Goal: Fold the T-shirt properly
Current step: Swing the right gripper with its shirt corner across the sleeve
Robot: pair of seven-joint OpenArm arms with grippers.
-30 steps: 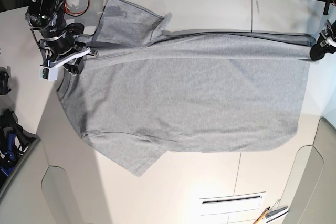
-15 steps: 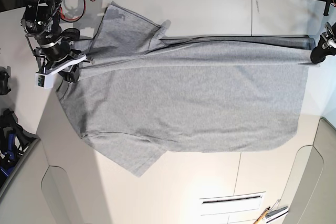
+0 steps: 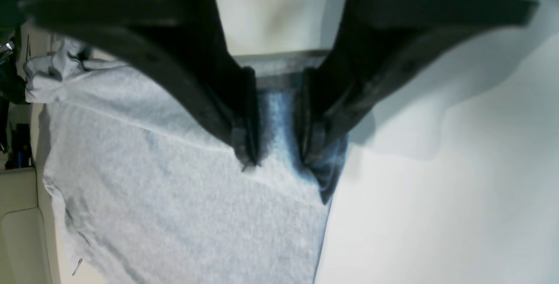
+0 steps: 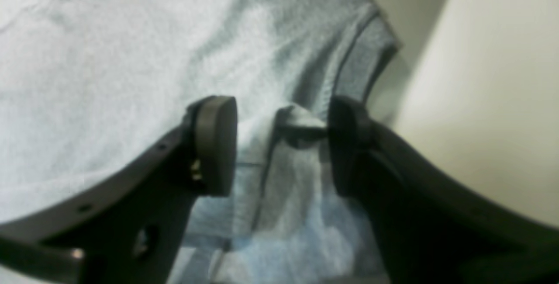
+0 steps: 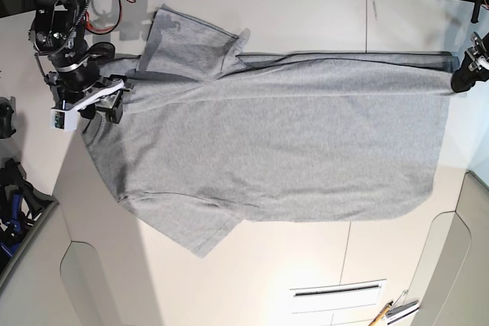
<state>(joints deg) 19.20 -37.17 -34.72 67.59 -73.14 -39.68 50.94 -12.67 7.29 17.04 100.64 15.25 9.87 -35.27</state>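
Note:
The heather-grey T-shirt (image 5: 275, 143) lies spread on the white table, plain side up, with its far edge folded over in a long straight line. My left gripper (image 5: 457, 82), at the base view's right edge, is part open at the hem corner; in the left wrist view (image 3: 277, 153) grey cloth (image 3: 174, 196) is between the fingers. My right gripper (image 5: 103, 106) is at the collar end on the left. In the right wrist view (image 4: 279, 144) its jaws stand apart, with a bunch of ribbed neck cloth (image 4: 301, 126) between them, touching the right pad.
Blue-handled tools (image 5: 11, 211) lie at the table's left edge. A slotted white plate (image 5: 336, 292) and a pencil-like tool (image 5: 390, 312) are at the front right. Red and black cables (image 5: 99, 1) hang behind the left-side arm. The far sleeve (image 5: 191, 40) lies flat.
The collar-end gripper shifted left and toward the front. The folded far edge moved a little toward the table's front and straightened. The hem-end gripper barely moved.

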